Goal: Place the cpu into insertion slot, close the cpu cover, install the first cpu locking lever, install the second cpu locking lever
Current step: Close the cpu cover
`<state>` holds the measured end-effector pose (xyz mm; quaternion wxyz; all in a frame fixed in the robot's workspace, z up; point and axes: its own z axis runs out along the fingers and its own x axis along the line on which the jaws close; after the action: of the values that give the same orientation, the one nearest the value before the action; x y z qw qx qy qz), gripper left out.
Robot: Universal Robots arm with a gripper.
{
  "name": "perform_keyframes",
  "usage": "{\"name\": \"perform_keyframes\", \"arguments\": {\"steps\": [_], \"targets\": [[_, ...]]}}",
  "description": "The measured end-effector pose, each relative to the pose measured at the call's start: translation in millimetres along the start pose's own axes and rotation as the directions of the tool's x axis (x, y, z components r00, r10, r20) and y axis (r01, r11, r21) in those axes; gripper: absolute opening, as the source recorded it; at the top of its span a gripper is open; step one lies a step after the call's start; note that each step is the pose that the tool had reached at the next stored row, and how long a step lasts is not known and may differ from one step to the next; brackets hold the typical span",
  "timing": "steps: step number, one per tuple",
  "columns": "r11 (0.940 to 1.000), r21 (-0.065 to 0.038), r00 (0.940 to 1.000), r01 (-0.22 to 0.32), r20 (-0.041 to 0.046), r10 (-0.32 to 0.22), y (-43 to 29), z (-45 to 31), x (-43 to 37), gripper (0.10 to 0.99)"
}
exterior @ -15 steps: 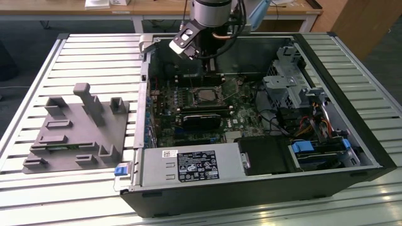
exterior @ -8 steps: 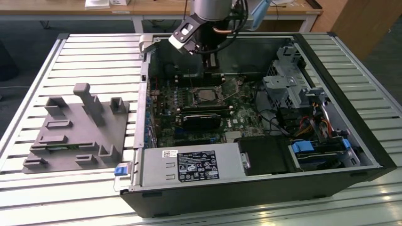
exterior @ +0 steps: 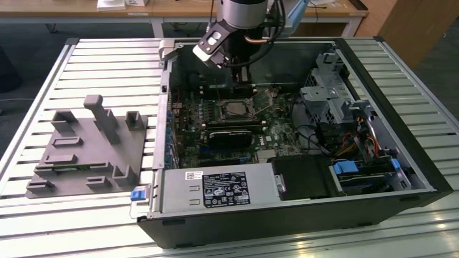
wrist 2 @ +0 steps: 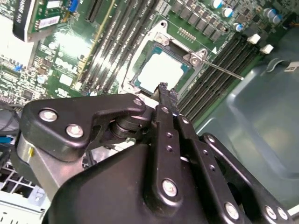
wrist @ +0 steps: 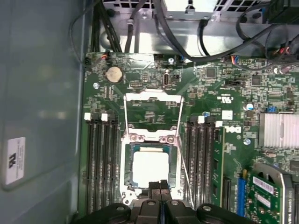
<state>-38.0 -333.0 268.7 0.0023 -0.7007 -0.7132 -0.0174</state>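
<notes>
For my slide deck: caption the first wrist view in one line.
The cpu sits in the insertion slot, cpu cover open, gripper shut at the slot's rim.

Above the cpu (wrist: 150, 165) the way is open; memory slots (wrist: 100, 163) flank it on 2 sides, the open cpu cover (wrist: 153, 112) and a thin lever (wrist 2: 223, 70) stand just beside.

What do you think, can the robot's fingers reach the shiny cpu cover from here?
Probably yes. The fingers hover at one edge of the cpu, and the cpu cover is open just past its opposite edge. Nothing tall stands between them.
</notes>
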Motion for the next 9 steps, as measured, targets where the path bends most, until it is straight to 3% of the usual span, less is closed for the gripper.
{"name": "perform_keyframes", "arguments": {"steps": [9], "targets": [[1.0000, 0.000, 1.0000, 0.001, 0.0001, -0.001, 17.5, 1.1, -0.4, 0.114]]}}
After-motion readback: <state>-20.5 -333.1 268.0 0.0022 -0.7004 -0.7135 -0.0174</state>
